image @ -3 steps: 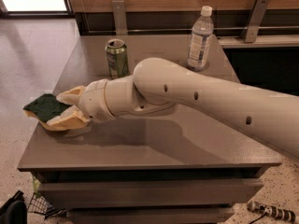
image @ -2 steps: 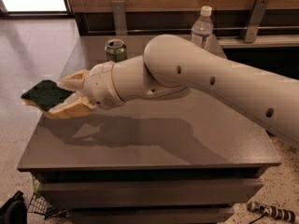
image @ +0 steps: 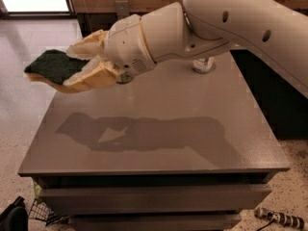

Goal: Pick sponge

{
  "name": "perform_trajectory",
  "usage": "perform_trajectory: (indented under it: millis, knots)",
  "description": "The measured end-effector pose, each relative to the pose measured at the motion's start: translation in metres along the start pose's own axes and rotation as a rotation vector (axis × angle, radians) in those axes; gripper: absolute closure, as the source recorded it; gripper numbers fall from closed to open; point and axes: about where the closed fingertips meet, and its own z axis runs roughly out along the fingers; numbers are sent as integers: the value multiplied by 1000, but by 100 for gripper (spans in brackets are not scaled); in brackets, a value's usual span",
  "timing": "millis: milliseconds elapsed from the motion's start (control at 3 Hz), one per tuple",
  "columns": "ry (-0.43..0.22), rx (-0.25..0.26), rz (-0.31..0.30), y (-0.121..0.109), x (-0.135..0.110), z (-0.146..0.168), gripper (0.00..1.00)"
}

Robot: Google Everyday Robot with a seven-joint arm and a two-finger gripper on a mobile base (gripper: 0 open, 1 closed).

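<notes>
The sponge has a dark green top over pale yellow foam. It is held in the air at the left, above and past the left edge of the grey table. My gripper is shut on the sponge, its yellowish padded fingers pinching the sponge's right end. The white arm reaches in from the upper right and hides much of the table's back.
The base of a clear water bottle shows behind the arm at the table's back. The can is mostly hidden behind the wrist, only its base showing. A cable lies on the floor at the lower right.
My gripper has lifted the sponge off the table's left side and carried it up and clear of the surface. The view has stayed still.
</notes>
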Motion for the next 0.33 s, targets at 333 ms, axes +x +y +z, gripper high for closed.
perform_trajectory:
  millis: [333]
  knots:
    - [9,4,-14,-6,-7,-21,100]
